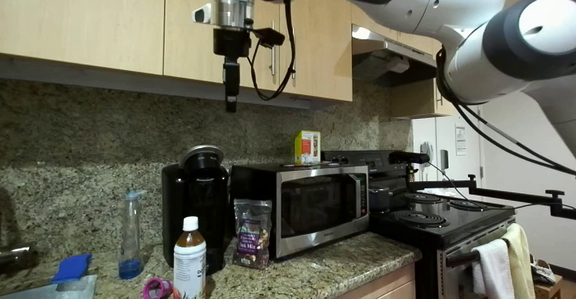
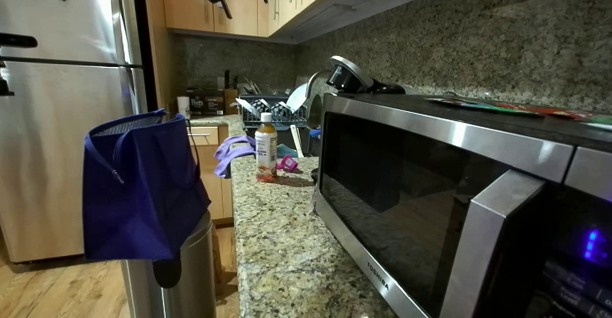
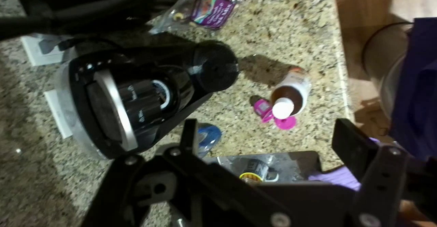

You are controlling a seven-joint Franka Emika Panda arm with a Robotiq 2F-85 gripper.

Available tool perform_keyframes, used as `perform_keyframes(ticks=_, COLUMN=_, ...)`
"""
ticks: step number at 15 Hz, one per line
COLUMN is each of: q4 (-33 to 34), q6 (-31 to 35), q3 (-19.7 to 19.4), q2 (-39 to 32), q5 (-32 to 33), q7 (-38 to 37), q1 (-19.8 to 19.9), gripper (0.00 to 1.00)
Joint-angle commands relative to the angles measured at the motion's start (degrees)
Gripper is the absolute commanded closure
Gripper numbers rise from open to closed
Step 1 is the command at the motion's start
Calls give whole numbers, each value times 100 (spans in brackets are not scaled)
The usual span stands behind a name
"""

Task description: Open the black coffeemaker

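The black coffeemaker (image 1: 194,191) stands on the counter beside the microwave in an exterior view. Its silver-rimmed top lid (image 1: 201,151) is tilted up. In an exterior view only the top of the coffeemaker (image 2: 351,76) shows above the microwave, with the lid raised at a slant. In the wrist view the coffeemaker (image 3: 146,100) lies at the left, seen from above, with a round white-ringed opening toward its front. My gripper (image 1: 231,105) hangs pointing down, well above the coffeemaker and apart from it. In the wrist view the gripper (image 3: 268,135) is wide open with nothing between its fingers.
The microwave (image 1: 321,204) is beside the coffeemaker, with a snack bag (image 1: 253,234) in front. A tea bottle (image 1: 190,263) and a pink cup (image 1: 157,287) stand before the coffeemaker. A clear bottle (image 1: 130,240) is beside it. Upper cabinets (image 1: 198,33) are close behind the gripper.
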State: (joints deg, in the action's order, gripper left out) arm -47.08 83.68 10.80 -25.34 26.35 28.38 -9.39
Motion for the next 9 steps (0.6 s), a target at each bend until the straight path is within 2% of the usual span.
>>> perform_keyframes(ticks=1, q4=-583, q6=-490, q3=131, q2=650, q5=-951, q7=71, q1=518, gripper=0)
perform_keyframes(ticks=3, q4=-627, q6=-625, q3=94, q2=799, q5=-1470, q7=-45, q1=727, gripper=0)
perform_keyframes(ticks=4, q4=-267, q6=-527, q3=24, q2=470, q5=-1051, q7=13, q1=480, gripper=0)
perform_keyframes(ticks=6, q4=-347, q6=-571, q3=23, q2=609, q5=-1304, q7=13, q1=638, gripper=0)
perform_keyframes(ticks=9, q4=-409, q6=-571, q3=40, q2=636, q5=-1331, q7=11, q1=654, gripper=0)
